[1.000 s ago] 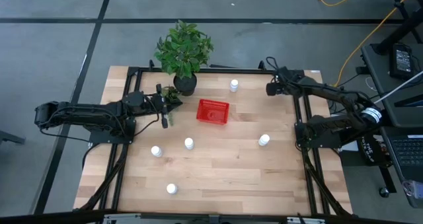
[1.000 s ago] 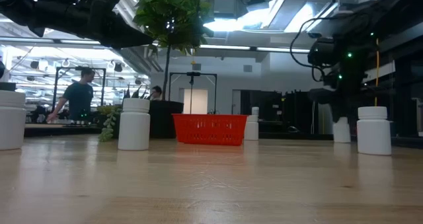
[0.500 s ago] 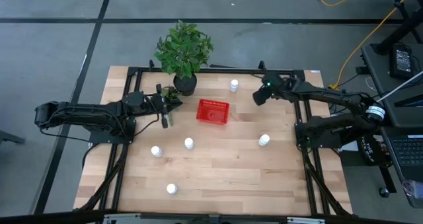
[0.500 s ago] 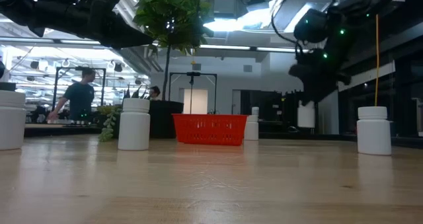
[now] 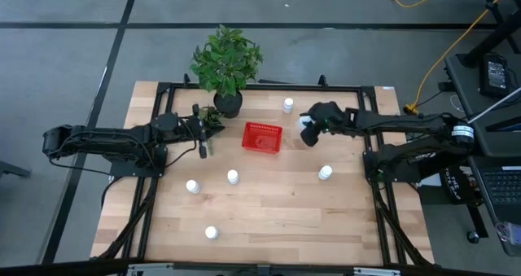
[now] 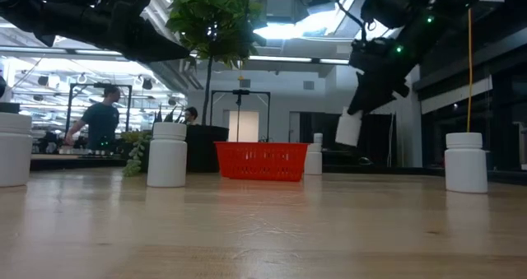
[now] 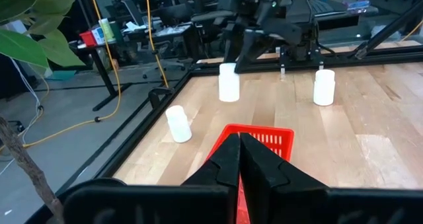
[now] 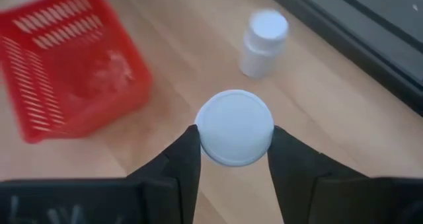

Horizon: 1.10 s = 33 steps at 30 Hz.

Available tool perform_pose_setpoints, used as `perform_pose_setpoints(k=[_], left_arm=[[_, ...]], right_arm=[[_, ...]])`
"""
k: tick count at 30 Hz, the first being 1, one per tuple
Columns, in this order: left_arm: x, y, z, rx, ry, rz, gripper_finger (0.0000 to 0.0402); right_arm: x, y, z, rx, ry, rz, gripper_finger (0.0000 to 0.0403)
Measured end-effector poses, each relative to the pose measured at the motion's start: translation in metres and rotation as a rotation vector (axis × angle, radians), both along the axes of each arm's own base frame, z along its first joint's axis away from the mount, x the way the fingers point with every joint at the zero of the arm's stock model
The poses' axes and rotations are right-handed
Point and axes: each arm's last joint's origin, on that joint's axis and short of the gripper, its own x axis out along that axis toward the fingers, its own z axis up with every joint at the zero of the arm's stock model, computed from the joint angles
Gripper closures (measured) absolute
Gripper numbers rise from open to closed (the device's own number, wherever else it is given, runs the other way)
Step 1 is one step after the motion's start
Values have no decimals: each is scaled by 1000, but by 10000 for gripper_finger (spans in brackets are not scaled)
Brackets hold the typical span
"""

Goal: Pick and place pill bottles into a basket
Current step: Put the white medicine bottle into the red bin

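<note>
My right gripper is shut on a white pill bottle, in the air to the right of the red mesh basket. The right wrist view shows the bottle's cap with the basket beyond it. Several more white bottles stand upright on the table; one is behind the basket, one at the right, and one in front of the basket. My left gripper is shut and empty, left of the basket. My right gripper pinches the bottle's top end between its two fingers, one on each side of the cap. The fingers come from above, slanting down. The bottle hangs tilted below them, clear of the table.
A green plant in a black pot stands at the far edge, left of the basket. Two more bottles stand at the near left. A black frame runs along the table's sides. People show in the room behind.
My right gripper has lifted the bottle off the table at the far right. It has carried the bottle up, toward the table's left edge and the basket, and a little nearer. The bottle now hangs tilted.
</note>
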Motion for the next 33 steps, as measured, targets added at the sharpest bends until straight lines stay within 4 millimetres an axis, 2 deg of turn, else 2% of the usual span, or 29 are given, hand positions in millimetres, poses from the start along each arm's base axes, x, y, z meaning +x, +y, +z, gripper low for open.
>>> perform_pose_setpoints(k=[5,11,18,24,33], left_arm=[[0,0,0,0,-1,0,395],[0,0,0,-16,-7,2,395],[0,0,0,-15,-7,2,395],[0,0,0,-15,-7,2,393],[0,0,0,-15,-7,2,394]], right_arm=[[10,11,8,-44,-62,90,261],[20,20,31,-90,-111,164,261],[28,22,53,-59,-151,219,261],[47,20,60,-64,-136,290,261],[89,13,56,-70,53,376,259]])
